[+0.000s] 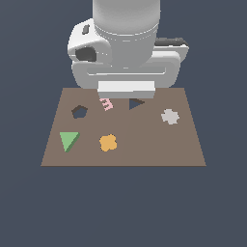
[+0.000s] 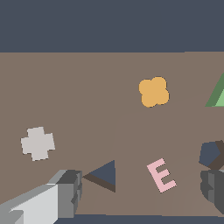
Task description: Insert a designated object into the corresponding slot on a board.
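The bright-green triangular block [image 1: 68,141] lies flat on the brown board [image 1: 144,152] near its front corner, at the exterior view's left. In the wrist view only a part of the green block [image 2: 218,95] shows at the frame's edge. The dark triangle slot [image 1: 135,103] sits toward the board's far side, just below the arm's white hand [image 1: 126,88]. My gripper [image 2: 140,194] hangs above the board [image 2: 87,87] with its fingers [image 2: 68,192] wide apart. It is open and holds nothing. The slot [image 2: 104,175] lies beneath it, close to one finger.
An orange clover piece [image 1: 108,143] rests right of the green block. A pink E piece [image 1: 106,103] lies beside the slot, and a dark pentagon hole [image 1: 79,111] is further left. A grey cross-shaped piece [image 1: 170,116] sits toward the exterior view's right.
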### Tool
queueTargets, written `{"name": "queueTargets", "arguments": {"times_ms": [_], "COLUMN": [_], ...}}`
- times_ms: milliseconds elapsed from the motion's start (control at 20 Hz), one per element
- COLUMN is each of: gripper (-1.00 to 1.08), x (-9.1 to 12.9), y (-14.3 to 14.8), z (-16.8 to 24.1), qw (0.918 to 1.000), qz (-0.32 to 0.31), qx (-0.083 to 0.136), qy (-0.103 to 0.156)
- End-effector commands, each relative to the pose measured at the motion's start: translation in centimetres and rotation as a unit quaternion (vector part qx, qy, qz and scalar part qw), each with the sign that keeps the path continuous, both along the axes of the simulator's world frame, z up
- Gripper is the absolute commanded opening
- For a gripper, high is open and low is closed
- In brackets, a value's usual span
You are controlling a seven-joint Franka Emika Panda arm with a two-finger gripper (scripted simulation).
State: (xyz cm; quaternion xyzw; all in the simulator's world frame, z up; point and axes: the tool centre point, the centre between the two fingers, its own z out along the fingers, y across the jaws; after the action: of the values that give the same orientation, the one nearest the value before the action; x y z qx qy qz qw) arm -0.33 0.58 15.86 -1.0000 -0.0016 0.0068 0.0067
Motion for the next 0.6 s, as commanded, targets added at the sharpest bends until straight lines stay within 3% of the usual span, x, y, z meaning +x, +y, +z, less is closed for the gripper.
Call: {"name": "queueTargets", "arguments": {"times_ms": [0,550], "gripper": [1.00,1.00], "x": [0.0,1.8], "y": [0.0,-2.9], "z": [0.0,-1.9], "qw": [1.0000,0.9992], "qz": [0.000,-0.039], "qx": [0.000,-0.002], "qy": [0.000,-0.001]}}
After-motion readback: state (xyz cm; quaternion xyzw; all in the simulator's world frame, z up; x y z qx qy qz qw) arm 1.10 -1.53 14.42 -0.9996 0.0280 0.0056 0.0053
